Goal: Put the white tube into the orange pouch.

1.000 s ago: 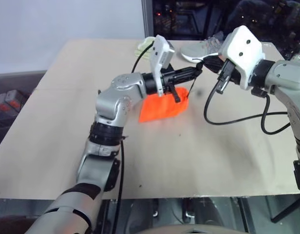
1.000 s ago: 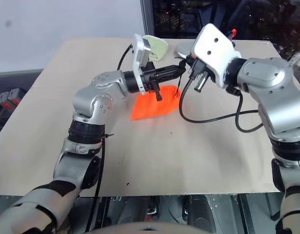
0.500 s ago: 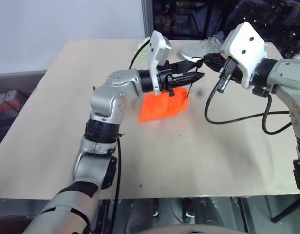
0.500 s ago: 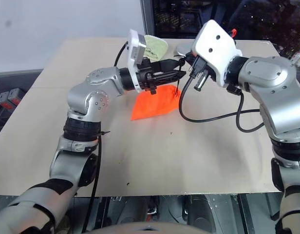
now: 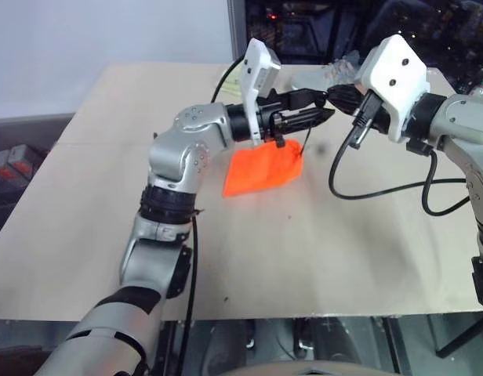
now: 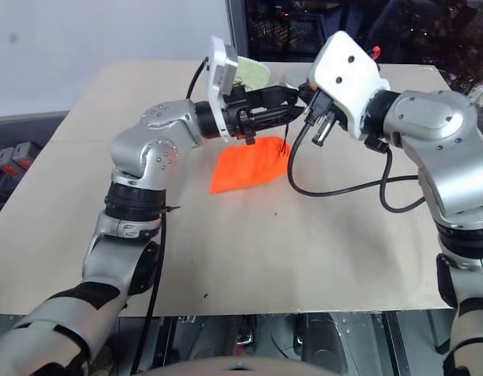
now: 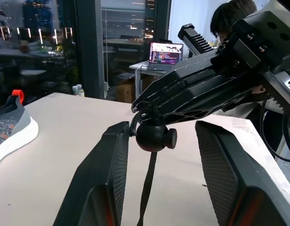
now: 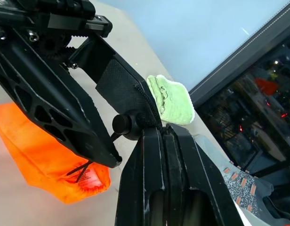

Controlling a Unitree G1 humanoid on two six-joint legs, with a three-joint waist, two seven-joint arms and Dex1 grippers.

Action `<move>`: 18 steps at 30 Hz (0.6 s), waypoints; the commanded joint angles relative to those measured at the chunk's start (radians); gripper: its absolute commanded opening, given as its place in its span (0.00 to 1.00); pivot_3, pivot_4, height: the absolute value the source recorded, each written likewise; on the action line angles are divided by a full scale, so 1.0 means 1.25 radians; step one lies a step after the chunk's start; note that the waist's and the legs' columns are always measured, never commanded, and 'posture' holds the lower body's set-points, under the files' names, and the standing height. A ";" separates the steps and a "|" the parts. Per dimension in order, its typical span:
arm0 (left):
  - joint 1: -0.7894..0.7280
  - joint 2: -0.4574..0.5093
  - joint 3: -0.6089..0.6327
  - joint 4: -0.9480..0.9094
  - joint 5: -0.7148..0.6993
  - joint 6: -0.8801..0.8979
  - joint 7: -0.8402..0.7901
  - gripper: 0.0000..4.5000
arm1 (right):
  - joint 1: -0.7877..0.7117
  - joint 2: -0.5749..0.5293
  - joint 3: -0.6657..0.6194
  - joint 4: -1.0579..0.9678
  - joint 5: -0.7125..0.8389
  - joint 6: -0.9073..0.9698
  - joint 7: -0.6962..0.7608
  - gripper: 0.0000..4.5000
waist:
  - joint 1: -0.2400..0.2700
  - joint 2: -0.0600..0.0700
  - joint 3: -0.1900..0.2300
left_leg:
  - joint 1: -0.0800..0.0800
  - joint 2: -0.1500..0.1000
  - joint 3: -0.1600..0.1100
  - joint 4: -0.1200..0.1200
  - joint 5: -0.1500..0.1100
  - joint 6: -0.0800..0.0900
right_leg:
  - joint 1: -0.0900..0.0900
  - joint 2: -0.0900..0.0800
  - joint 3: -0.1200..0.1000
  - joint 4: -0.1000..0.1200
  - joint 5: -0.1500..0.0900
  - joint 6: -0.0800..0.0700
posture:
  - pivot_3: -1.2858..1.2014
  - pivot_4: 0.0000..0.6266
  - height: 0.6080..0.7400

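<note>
Orange pouch (image 5: 262, 171); pale green cloth (image 8: 172, 100).

- A pale beige table (image 5: 85, 204) fills the middle of the room, its top bare and matte
- Behind it, a plain light wall (image 5: 108, 31) meets a dark window (image 5: 304, 23) showing night-time city lights
- A lit laptop (image 7: 166, 51) glows on a desk beyond, beside a seated person (image 7: 229, 14)
</note>
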 commanded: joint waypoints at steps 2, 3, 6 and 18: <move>-0.036 -0.003 0.015 0.002 0.000 -0.030 -0.008 0.04 | -0.050 0.006 -0.047 -0.011 0.006 -0.008 -0.017 0.00 | 0.000 0.000 0.000 | 0.000 0.000 0.000 0.000 0.000 0.000 | 0.000 0.000 0.000 0.000 0.000 0.000 | 0.52 0.24 1.00; -0.050 -0.003 0.024 0.015 0.002 -0.040 -0.005 0.04 | -0.064 0.012 -0.050 -0.004 0.009 -0.007 -0.020 0.00 | 0.000 0.000 0.000 | 0.000 0.000 0.000 0.000 0.000 0.000 | 0.000 0.000 0.000 0.000 0.000 0.000 | 0.52 0.24 1.00; -0.095 -0.002 0.050 0.053 -0.005 -0.053 0.002 0.04 | -0.101 0.023 -0.056 0.019 0.010 -0.014 -0.024 0.00 | 0.000 0.000 0.001 | 0.000 0.000 0.000 0.000 0.000 0.000 | 0.000 0.000 0.000 0.000 0.000 0.000 | 0.52 0.24 1.00; -0.084 0.027 0.033 0.128 0.045 -0.063 -0.011 0.04 | -0.240 0.101 -0.099 0.184 -0.031 -0.090 -0.133 0.00 | -0.006 0.000 0.001 | 0.000 0.000 0.001 0.000 0.000 0.000 | -0.001 0.000 0.001 0.000 0.000 0.000 | 0.52 0.24 1.00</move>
